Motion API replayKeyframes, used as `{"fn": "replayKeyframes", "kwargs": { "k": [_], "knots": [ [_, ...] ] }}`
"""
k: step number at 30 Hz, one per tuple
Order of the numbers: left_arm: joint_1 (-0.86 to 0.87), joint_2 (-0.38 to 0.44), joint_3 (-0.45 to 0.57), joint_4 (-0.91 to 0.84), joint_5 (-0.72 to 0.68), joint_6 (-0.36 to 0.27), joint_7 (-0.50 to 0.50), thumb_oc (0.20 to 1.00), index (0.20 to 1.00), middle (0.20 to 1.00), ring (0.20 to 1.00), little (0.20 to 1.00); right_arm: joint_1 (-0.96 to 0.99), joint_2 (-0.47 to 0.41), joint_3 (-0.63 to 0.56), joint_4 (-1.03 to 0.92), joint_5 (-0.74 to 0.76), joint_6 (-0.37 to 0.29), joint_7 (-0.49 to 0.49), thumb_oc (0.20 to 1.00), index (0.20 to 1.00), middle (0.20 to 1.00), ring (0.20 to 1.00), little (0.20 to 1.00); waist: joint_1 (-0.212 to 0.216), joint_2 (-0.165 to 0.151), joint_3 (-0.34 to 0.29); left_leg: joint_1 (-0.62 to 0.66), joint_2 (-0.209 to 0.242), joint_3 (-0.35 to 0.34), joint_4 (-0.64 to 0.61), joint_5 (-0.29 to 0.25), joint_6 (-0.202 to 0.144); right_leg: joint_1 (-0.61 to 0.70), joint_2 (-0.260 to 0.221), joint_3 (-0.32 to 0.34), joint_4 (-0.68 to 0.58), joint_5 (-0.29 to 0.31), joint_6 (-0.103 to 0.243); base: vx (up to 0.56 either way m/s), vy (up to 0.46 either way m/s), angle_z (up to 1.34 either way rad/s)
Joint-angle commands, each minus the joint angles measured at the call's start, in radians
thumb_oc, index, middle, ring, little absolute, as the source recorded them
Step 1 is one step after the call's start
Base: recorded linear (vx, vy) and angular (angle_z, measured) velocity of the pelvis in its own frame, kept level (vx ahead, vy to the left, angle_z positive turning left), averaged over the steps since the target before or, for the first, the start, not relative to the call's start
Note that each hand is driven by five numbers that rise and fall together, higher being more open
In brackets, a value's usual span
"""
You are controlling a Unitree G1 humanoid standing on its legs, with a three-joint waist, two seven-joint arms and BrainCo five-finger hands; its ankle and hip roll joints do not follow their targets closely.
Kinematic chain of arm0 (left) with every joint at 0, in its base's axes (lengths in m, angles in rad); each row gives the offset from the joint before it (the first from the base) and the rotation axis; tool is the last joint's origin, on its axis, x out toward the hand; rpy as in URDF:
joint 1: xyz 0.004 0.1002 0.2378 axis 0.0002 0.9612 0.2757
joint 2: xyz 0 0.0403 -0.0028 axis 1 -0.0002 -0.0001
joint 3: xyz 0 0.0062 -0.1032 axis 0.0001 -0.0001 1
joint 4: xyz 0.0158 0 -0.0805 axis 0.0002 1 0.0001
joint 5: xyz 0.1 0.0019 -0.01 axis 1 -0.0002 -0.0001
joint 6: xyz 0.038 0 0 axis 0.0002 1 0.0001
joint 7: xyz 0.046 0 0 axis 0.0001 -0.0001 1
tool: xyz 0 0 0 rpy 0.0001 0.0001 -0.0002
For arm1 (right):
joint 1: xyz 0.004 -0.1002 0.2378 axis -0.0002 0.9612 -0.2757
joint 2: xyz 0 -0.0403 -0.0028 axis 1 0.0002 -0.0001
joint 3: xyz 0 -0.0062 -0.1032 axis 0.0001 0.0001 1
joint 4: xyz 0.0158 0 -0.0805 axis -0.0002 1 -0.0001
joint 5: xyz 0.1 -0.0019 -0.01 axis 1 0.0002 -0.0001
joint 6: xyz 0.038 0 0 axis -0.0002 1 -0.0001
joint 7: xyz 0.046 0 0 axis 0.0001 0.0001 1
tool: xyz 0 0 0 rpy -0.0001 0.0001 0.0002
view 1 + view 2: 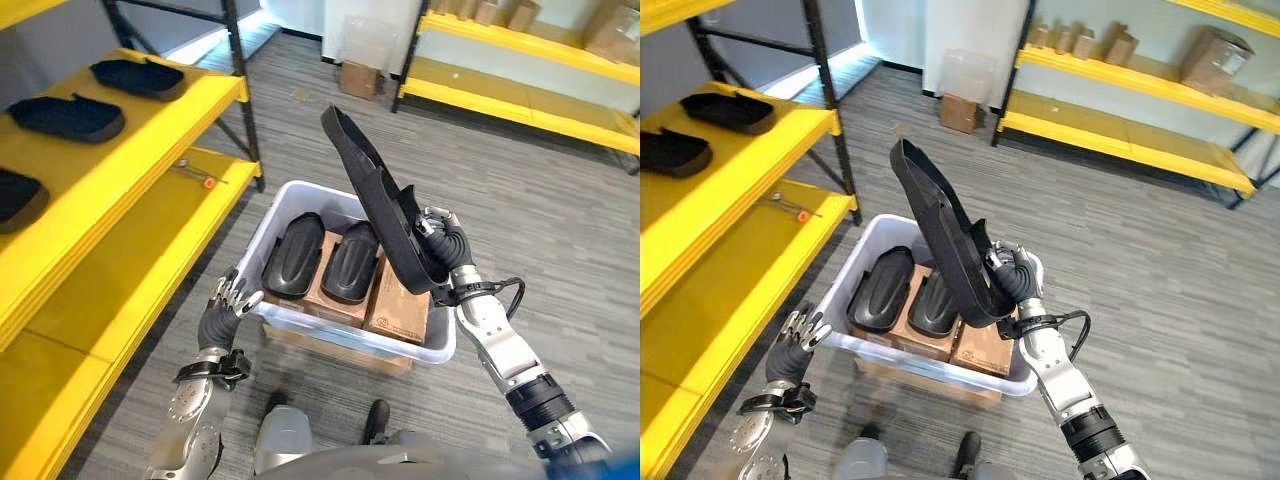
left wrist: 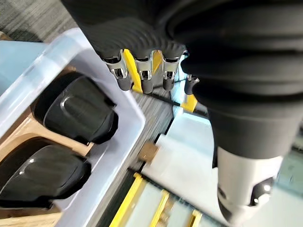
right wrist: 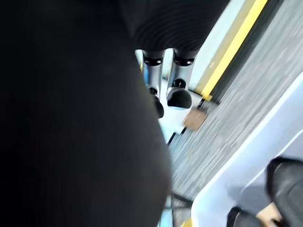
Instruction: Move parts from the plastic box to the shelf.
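Observation:
My right hand (image 1: pixel 443 250) is shut on a long black part (image 1: pixel 375 195), held tilted above the right side of the white plastic box (image 1: pixel 285 322). In the right wrist view the part (image 3: pixel 71 118) lies close against the fingers (image 3: pixel 179 94). Two more black parts (image 1: pixel 294 254) (image 1: pixel 351 262) lie side by side in the box on cardboard boxes (image 1: pixel 398 306). Three black parts (image 1: pixel 140 76) (image 1: pixel 68 116) (image 1: pixel 18 196) rest on the upper yellow shelf (image 1: pixel 110 160) at the left. My left hand (image 1: pixel 228 300) hangs open beside the box's near left corner, holding nothing.
The lower yellow shelf board (image 1: pixel 140 260) carries a small tool with an orange tip (image 1: pixel 200 178). A black shelf post (image 1: pixel 243 95) stands by the box's far left. Another yellow rack (image 1: pixel 520 90) with cardboard boxes (image 1: pixel 1215 45) lines the far right. Grey carpet (image 1: pixel 540 230) lies between.

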Motion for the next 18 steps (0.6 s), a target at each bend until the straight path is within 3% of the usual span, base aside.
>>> {"fn": "replayKeyframes", "kwargs": {
  "k": [1, 3, 5, 8, 10, 13, 14, 16, 18],
  "knots": [
    [0.003, 0.035, -0.033, -0.043, 0.015, -0.027, -0.012, 1.000, 1.000, 1.000, 1.000, 1.000, -0.067, -0.032, -0.059, -0.059, 0.015, -0.080, -0.047, 0.200, 0.200, 0.200, 0.200, 0.200, 0.015, 0.016, -0.005, 0.001, 0.105, 0.159, -0.117, 0.218, -0.039, 0.004, -0.080, -0.021, 0.145, -0.167, 0.058, -0.04, 0.066, 1.33],
    [0.006, 0.038, -0.035, -0.057, 0.022, -0.024, -0.021, 1.000, 1.000, 1.000, 1.000, 1.000, -0.054, -0.029, -0.071, -0.044, 0.009, -0.061, -0.066, 0.200, 0.200, 0.200, 0.200, 0.200, 0.025, 0.029, -0.018, 0.015, 0.158, 0.199, -0.181, 0.263, -0.063, 0.036, -0.106, -0.044, 0.129, -0.167, 0.094, 0.10, 0.167, 1.01],
    [0.002, 0.041, -0.035, -0.056, 0.027, -0.023, -0.015, 1.000, 1.000, 1.000, 1.000, 1.000, -0.048, -0.032, -0.084, -0.041, 0.009, -0.058, -0.074, 0.200, 0.200, 0.200, 0.200, 0.200, 0.027, 0.035, -0.019, 0.010, 0.159, 0.197, -0.204, 0.291, -0.069, 0.041, -0.127, -0.058, 0.136, -0.157, 0.102, 0.10, 0.200, 0.73],
    [-0.016, 0.049, -0.017, -0.053, 0.038, -0.028, -0.005, 1.000, 1.000, 1.000, 1.000, 1.000, -0.021, -0.019, -0.102, -0.042, 0.011, -0.047, -0.056, 0.200, 0.200, 0.200, 0.200, 0.200, 0.037, 0.036, -0.036, 0.017, 0.109, 0.200, -0.174, 0.230, -0.037, 0.056, -0.210, -0.080, 0.153, -0.109, 0.136, 0.09, 0.319, 0.37],
    [-0.016, 0.050, -0.017, -0.053, 0.038, -0.027, -0.005, 1.000, 1.000, 1.000, 1.000, 1.000, -0.021, -0.018, -0.102, -0.042, 0.011, -0.046, -0.056, 0.200, 0.200, 0.200, 0.200, 0.200, 0.037, 0.035, -0.035, 0.016, 0.107, 0.199, -0.170, 0.228, -0.036, 0.057, -0.212, -0.081, 0.152, -0.108, 0.137, 0.07, 0.129, 0.24],
    [-0.033, 0.080, 0.004, -0.067, 0.063, -0.037, -0.005, 1.000, 1.000, 1.000, 1.000, 1.000, -0.003, -0.002, -0.118, -0.068, 0.009, -0.042, -0.043, 0.200, 0.200, 0.200, 0.200, 0.200, 0.057, 0.003, -0.035, -0.016, 0.047, 0.212, -0.070, 0.147, -0.023, 0.108, -0.278, -0.092, 0.110, -0.045, 0.171, 0.15, 0.256, 0.33],
    [-0.032, 0.081, 0.004, -0.068, 0.063, -0.037, -0.005, 1.000, 1.000, 1.000, 1.000, 1.000, -0.003, -0.001, -0.118, -0.068, 0.009, -0.042, -0.043, 0.200, 0.200, 0.200, 0.200, 0.200, 0.057, 0.002, -0.035, -0.018, 0.046, 0.212, -0.066, 0.145, -0.022, 0.108, -0.279, -0.092, 0.109, -0.044, 0.172, 0.09, 0.236, 0.11],
    [-0.047, 0.097, 0.016, -0.081, 0.069, -0.049, 0.011, 1.000, 1.000, 1.000, 1.000, 1.000, -0.036, 0.019, -0.107, -0.063, 0.013, -0.043, -0.048, 0.200, 0.200, 0.200, 0.200, 0.200, 0.084, -0.023, -0.039, -0.069, -0.008, 0.217, 0.000, 0.090, 0.001, 0.106, -0.331, -0.096, 0.076, 0.027, 0.197, 0.08, 0.292, 0.03],
    [-0.053, 0.103, 0.018, -0.081, 0.070, -0.052, 0.017, 1.000, 1.000, 1.000, 1.000, 1.000, -0.054, 0.028, -0.103, -0.062, 0.018, -0.043, -0.051, 0.200, 0.200, 0.200, 0.200, 0.200, 0.094, -0.037, -0.039, -0.099, -0.034, 0.211, 0.030, 0.070, 0.012, 0.106, -0.350, -0.112, 0.069, 0.053, 0.206, 0.03, 0.189, 0.07]
  ]
}}
